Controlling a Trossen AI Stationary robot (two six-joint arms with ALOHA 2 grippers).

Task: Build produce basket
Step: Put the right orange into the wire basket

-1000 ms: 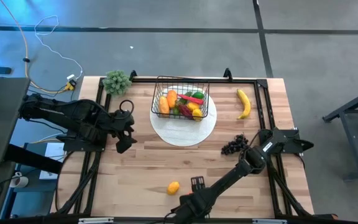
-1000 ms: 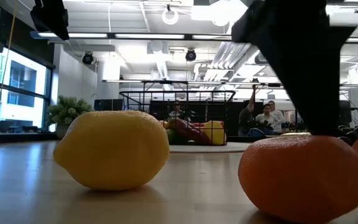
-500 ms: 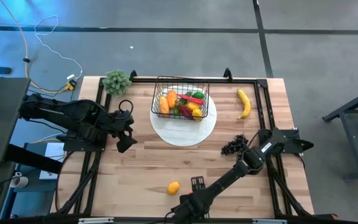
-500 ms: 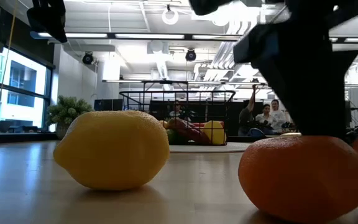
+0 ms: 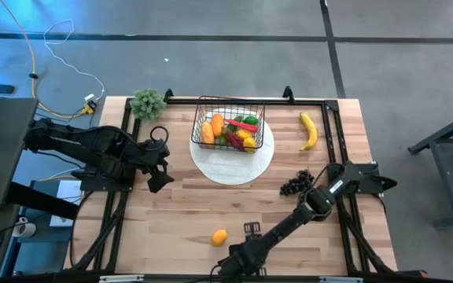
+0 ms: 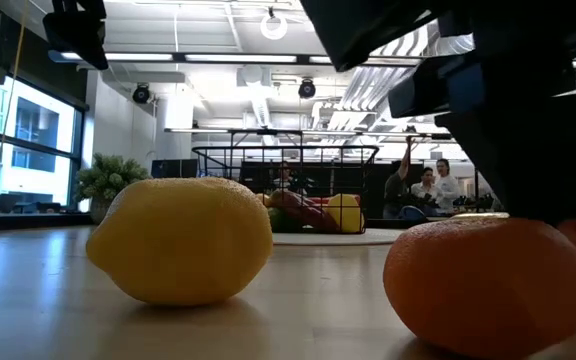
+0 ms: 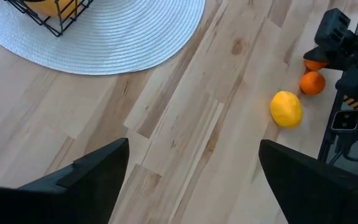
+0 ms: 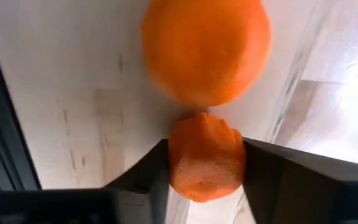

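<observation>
The table is the widest thing before me, with the basket standing on the round white plate toward its far edge, already holding several pieces of the produce. The banana and the dark grapes lie loose on my right side, and a lemon sits near the front edge. My left gripper hangs beside the plate with its fingers spread wide and empty; it only waits. My right gripper is down at the front edge, its jaws drawn in against a small orange fruit that touches a second orange fruit just beyond. To do this well, I judge I should firm the pinch squarely first, then lift straight up so the neighbour is not nudged rolling.
</observation>
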